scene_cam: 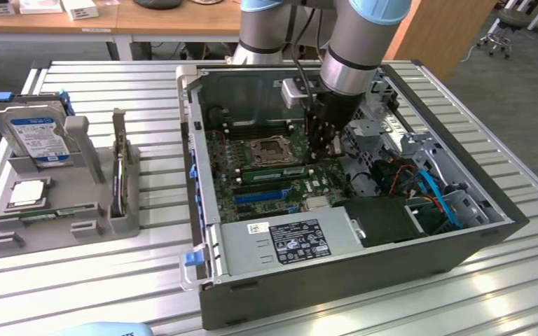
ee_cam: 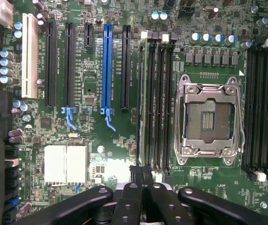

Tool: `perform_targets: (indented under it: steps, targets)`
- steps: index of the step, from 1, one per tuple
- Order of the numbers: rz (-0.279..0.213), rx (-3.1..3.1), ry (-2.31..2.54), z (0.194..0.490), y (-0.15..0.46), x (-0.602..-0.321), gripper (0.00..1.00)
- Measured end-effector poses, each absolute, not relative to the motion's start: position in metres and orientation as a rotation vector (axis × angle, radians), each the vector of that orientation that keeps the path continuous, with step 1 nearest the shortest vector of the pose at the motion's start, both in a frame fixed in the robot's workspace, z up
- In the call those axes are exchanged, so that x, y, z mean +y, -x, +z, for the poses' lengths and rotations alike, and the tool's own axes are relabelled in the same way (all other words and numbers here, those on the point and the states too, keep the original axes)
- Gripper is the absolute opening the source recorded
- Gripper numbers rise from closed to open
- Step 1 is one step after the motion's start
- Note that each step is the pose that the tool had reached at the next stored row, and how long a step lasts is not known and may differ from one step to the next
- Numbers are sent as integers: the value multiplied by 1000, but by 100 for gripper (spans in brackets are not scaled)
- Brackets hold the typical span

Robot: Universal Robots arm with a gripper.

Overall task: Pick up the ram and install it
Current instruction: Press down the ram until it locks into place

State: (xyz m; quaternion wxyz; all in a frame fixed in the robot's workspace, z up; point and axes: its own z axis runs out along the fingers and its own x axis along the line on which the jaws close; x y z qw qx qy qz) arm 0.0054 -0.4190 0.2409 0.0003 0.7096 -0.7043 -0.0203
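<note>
The ram (scene_cam: 274, 170) is a thin green stick standing in a memory slot of the motherboard, just beside the empty processor socket (scene_cam: 271, 149). In the wrist view the ram (ee_cam: 144, 103) shows edge-on in the slot nearest the blue-and-black card slots. My gripper (scene_cam: 325, 155) reaches down into the open computer case, at the end of those memory slots. Its black fingers are shut together with nothing between them, and the gripper (ee_cam: 142, 174) hangs over one end of the ram's slot. Whether the tips touch the stick I cannot tell.
The case walls (scene_cam: 194, 126) surround the arm, with cables (scene_cam: 428, 189) and the power supply (scene_cam: 293, 241) close by. A grey holder (scene_cam: 92, 189) on the exterior view's left carries a hard drive (scene_cam: 40, 136), a square silver chip (scene_cam: 28, 192) and a green strip (scene_cam: 59, 212).
</note>
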Motion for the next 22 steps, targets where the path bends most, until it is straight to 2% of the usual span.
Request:
perform_targets:
  steps: [22]
  targets:
    - [-64,-2212,-2229,234,-5,-419,10]
